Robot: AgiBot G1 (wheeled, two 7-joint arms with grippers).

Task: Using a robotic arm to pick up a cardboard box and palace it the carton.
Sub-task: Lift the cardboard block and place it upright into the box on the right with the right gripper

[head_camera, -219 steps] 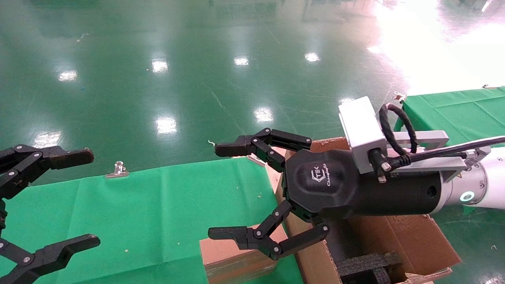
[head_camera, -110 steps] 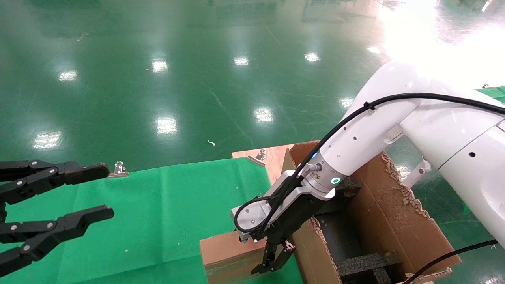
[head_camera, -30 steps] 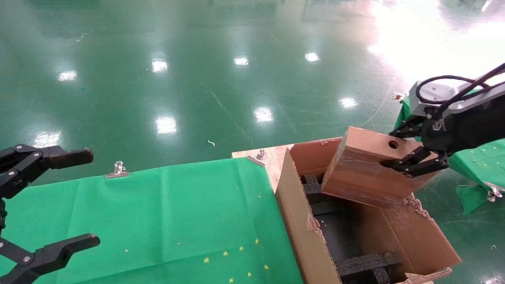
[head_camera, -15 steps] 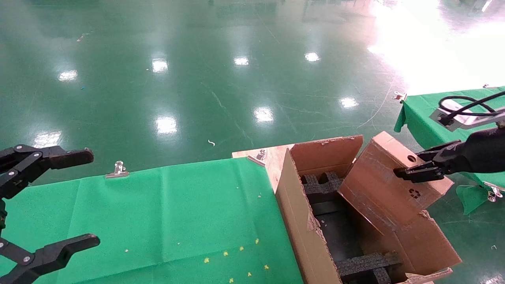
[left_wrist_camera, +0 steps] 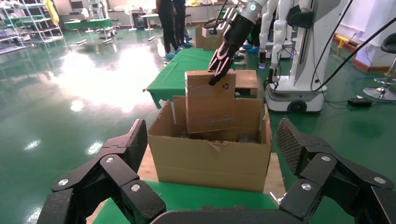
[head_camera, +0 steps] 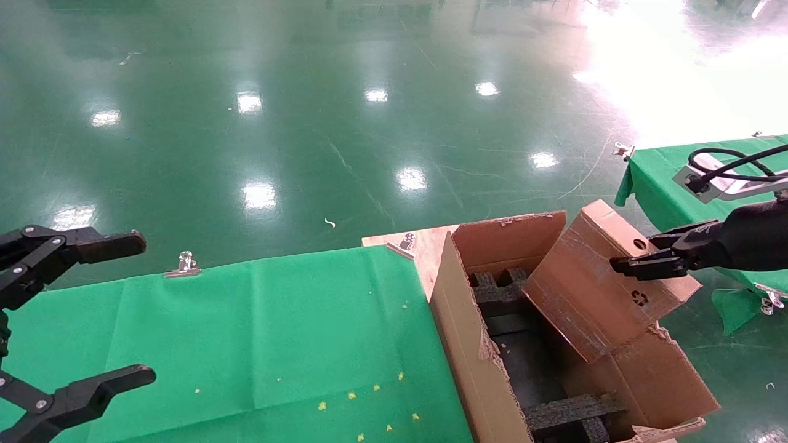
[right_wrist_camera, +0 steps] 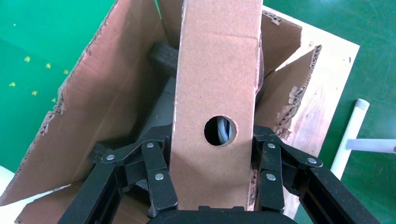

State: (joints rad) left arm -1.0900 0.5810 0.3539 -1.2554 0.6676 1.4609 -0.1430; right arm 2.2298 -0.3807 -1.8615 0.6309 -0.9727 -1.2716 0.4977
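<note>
My right gripper (head_camera: pixel 643 261) is shut on the small cardboard box (head_camera: pixel 585 289), gripping its narrow end by the round hole. The box is tilted, its lower end down inside the large carton (head_camera: pixel 468 344), its upper end leaning over the right flap. In the right wrist view the fingers (right_wrist_camera: pixel 156 175) press both sides of the box (right_wrist_camera: pixel 217 79) above the carton (right_wrist_camera: pixel 93 116). The left wrist view shows the box (left_wrist_camera: pixel 209 100) standing up out of the carton (left_wrist_camera: pixel 210 161). My left gripper (head_camera: pixel 80 314) is open and empty at the far left.
Black foam blocks (head_camera: pixel 572 412) lie in the carton's bottom. The carton stands on a wooden board (head_camera: pixel 425 243) beside the green-clothed table (head_camera: pixel 246 332) with a metal clip (head_camera: pixel 183 264). A second green table (head_camera: pixel 671 172) is at the right.
The box was lifted off the green table and carried over the carton. Then it tipped and its lower end sank into the carton. The left arm has not moved.
</note>
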